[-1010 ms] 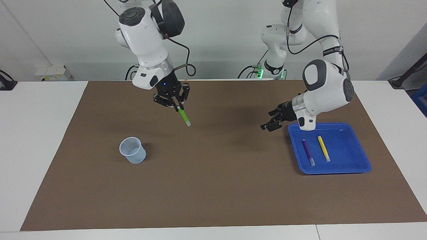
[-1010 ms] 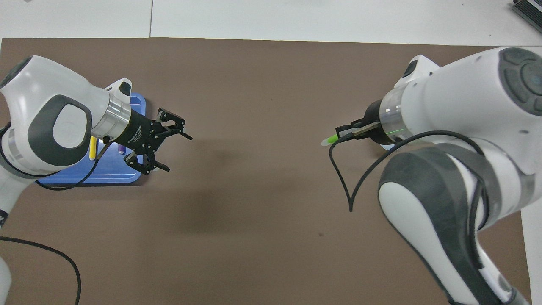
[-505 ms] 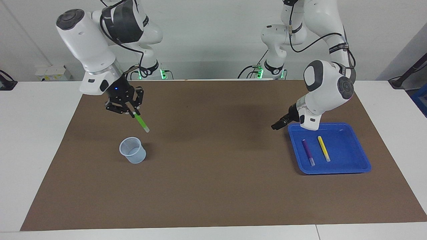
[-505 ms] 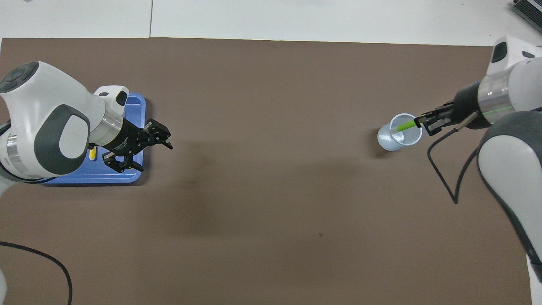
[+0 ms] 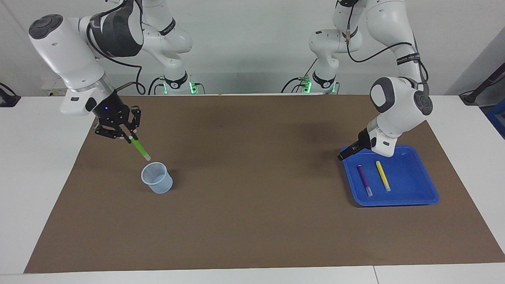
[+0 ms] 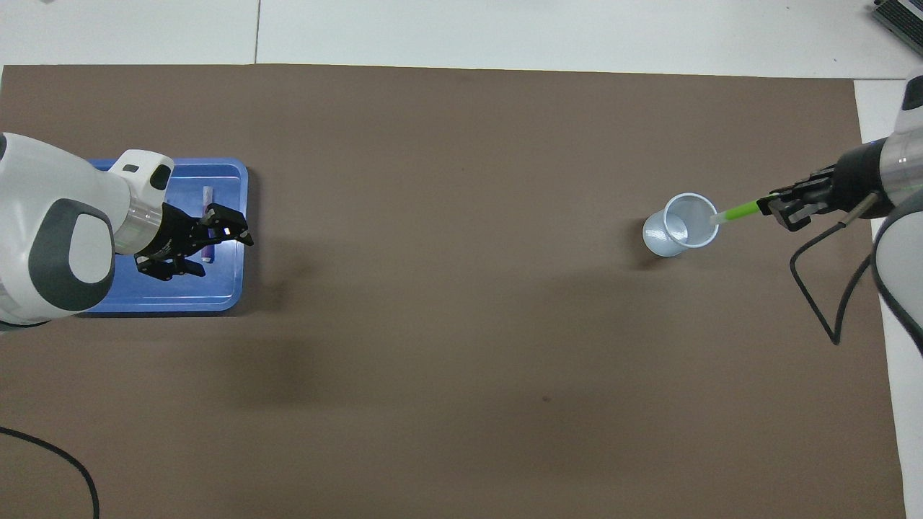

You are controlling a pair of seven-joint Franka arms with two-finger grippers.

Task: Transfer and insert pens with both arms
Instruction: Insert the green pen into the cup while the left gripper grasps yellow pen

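Note:
My right gripper point(image 5: 128, 136) point(image 6: 777, 209) is shut on the upper end of the green pen point(image 5: 140, 147) point(image 6: 737, 213). The pen slants down, and its whitish tip hangs just above the rim of the clear plastic cup point(image 5: 157, 178) point(image 6: 681, 225). The purple pen point(image 5: 364, 180) point(image 6: 208, 196) and the yellow pen point(image 5: 382, 175) lie side by side in the blue tray point(image 5: 394, 202) point(image 6: 166, 306). My left gripper point(image 5: 342, 156) point(image 6: 225, 256) hovers open over the tray's corner nearer to the robots and holds nothing. The left arm hides the yellow pen in the overhead view.
A brown mat point(image 5: 252, 221) covers most of the white table. The cup stands toward the right arm's end, the tray toward the left arm's end. A black cable point(image 6: 815, 303) hangs from the right wrist.
The right gripper has carried the green pen from over the mat's middle toward the right arm's end, to just above the cup. The left gripper has drawn back over the tray.

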